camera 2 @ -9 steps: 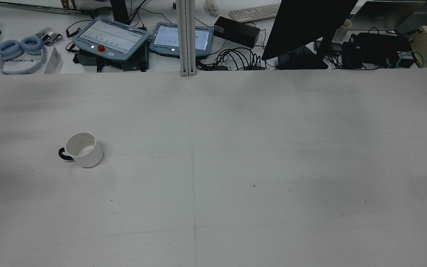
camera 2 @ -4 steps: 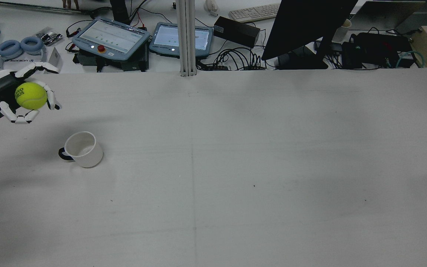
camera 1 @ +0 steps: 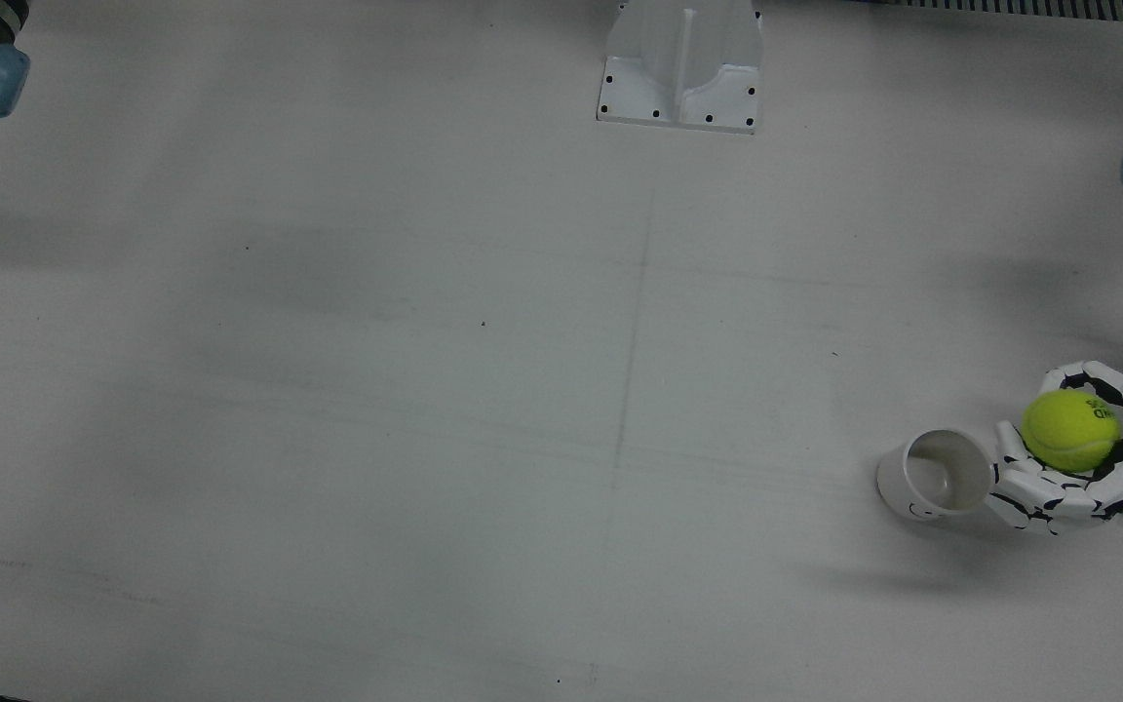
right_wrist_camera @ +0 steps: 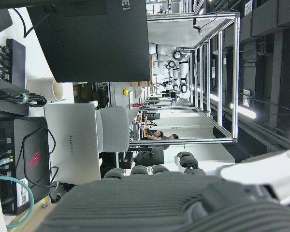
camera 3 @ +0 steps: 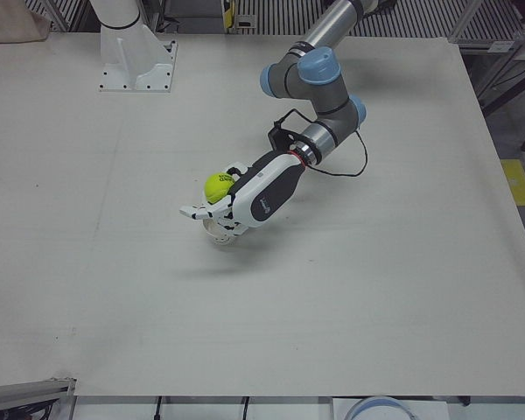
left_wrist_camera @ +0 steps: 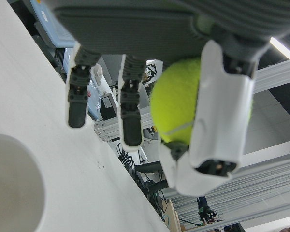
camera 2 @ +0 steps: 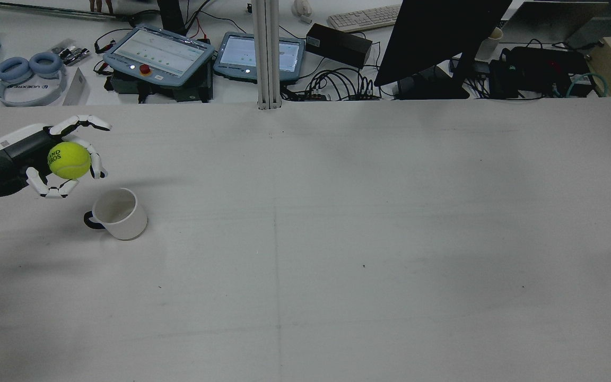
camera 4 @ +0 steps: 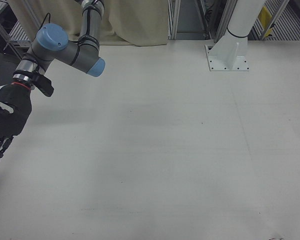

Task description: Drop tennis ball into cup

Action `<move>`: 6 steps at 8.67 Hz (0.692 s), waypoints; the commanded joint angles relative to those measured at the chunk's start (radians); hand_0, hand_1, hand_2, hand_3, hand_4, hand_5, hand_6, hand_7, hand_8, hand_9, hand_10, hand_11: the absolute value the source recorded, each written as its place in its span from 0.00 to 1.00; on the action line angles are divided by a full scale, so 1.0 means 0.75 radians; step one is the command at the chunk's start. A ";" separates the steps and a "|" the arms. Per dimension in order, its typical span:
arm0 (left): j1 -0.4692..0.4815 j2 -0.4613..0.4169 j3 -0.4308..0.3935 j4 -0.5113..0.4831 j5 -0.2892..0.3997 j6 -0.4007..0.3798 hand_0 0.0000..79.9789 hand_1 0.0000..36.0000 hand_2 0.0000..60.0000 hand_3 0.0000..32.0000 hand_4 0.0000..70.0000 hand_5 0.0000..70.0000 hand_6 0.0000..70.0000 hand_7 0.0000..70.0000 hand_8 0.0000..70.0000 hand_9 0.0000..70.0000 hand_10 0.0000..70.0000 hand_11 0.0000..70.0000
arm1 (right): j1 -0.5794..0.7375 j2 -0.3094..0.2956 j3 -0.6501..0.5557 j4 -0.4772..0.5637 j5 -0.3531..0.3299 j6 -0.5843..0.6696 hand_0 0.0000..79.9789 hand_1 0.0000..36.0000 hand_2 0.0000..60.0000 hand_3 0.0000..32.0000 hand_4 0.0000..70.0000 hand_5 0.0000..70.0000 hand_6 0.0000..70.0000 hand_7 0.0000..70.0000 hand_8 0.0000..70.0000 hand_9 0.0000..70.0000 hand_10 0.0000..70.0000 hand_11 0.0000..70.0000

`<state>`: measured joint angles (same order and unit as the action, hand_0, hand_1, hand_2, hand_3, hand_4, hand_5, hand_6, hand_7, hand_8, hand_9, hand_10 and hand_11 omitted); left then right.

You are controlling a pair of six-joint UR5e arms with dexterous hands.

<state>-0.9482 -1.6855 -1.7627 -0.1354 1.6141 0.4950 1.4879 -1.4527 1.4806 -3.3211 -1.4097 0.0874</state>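
My left hand point(camera 2: 45, 159) is shut on a yellow-green tennis ball point(camera 2: 69, 159) and holds it above the table, just left of and behind a white cup point(camera 2: 120, 214) with a dark handle. The cup stands upright and holds nothing. In the front view the ball point(camera 1: 1070, 431) and hand point(camera 1: 1059, 483) sit right beside the cup point(camera 1: 937, 475). In the left-front view the hand point(camera 3: 249, 198) and ball point(camera 3: 216, 187) hide most of the cup point(camera 3: 216, 231). The left hand view shows the ball point(left_wrist_camera: 181, 104) and the cup's rim point(left_wrist_camera: 19, 188). My right hand point(camera 4: 2, 125) hangs at the table's side, fingers extended, holding nothing.
Beyond the table's far edge lie two teach pendants point(camera 2: 159, 53), headphones point(camera 2: 27, 74), a monitor point(camera 2: 438, 37), cables and a post point(camera 2: 268, 53). A white pedestal base point(camera 1: 680, 63) stands at the robot's side of the table.
My left hand came into the rear view from the left with the ball and moved right and nearer, up to the cup. The cup has not moved.
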 commanded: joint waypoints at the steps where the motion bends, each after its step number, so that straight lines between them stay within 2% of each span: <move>1: 0.012 -0.003 0.078 -0.073 -0.003 -0.008 1.00 1.00 1.00 1.00 0.04 0.42 0.82 0.45 0.50 0.29 0.30 0.48 | 0.000 0.000 0.000 0.000 0.000 0.000 0.00 0.00 0.00 0.00 0.00 0.00 0.00 0.00 0.00 0.00 0.00 0.00; 2: 0.010 -0.003 0.068 -0.073 -0.003 -0.008 1.00 1.00 0.84 1.00 0.00 0.36 0.64 0.35 0.42 0.21 0.27 0.44 | 0.000 0.000 0.000 0.000 0.000 0.000 0.00 0.00 0.00 0.00 0.00 0.00 0.00 0.00 0.00 0.00 0.00 0.00; 3: 0.012 -0.001 0.064 -0.073 -0.005 -0.006 0.99 1.00 0.82 1.00 0.00 0.34 0.62 0.31 0.40 0.18 0.25 0.40 | 0.000 0.000 0.000 0.000 0.000 0.000 0.00 0.00 0.00 0.00 0.00 0.00 0.00 0.00 0.00 0.00 0.00 0.00; 4: 0.012 -0.003 0.062 -0.071 -0.005 -0.006 0.89 1.00 0.73 1.00 0.00 0.28 0.35 0.35 0.35 0.19 0.24 0.39 | 0.000 0.000 0.000 0.000 0.000 0.000 0.00 0.00 0.00 0.00 0.00 0.00 0.00 0.00 0.00 0.00 0.00 0.00; 5: 0.012 -0.003 0.064 -0.071 -0.005 -0.003 0.85 0.98 0.74 1.00 0.00 0.31 0.55 0.31 0.39 0.18 0.23 0.38 | 0.000 0.000 0.000 0.000 0.000 0.000 0.00 0.00 0.00 0.00 0.00 0.00 0.00 0.00 0.00 0.00 0.00 0.00; 6: 0.012 -0.003 0.066 -0.071 -0.005 -0.003 0.84 0.98 0.72 1.00 0.00 0.28 0.39 0.35 0.35 0.19 0.23 0.38 | 0.000 0.000 0.000 0.000 0.000 0.000 0.00 0.00 0.00 0.00 0.00 0.00 0.00 0.00 0.00 0.00 0.00 0.00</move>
<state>-0.9390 -1.6872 -1.7148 -0.1887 1.6109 0.4912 1.4880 -1.4527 1.4803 -3.3211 -1.4097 0.0874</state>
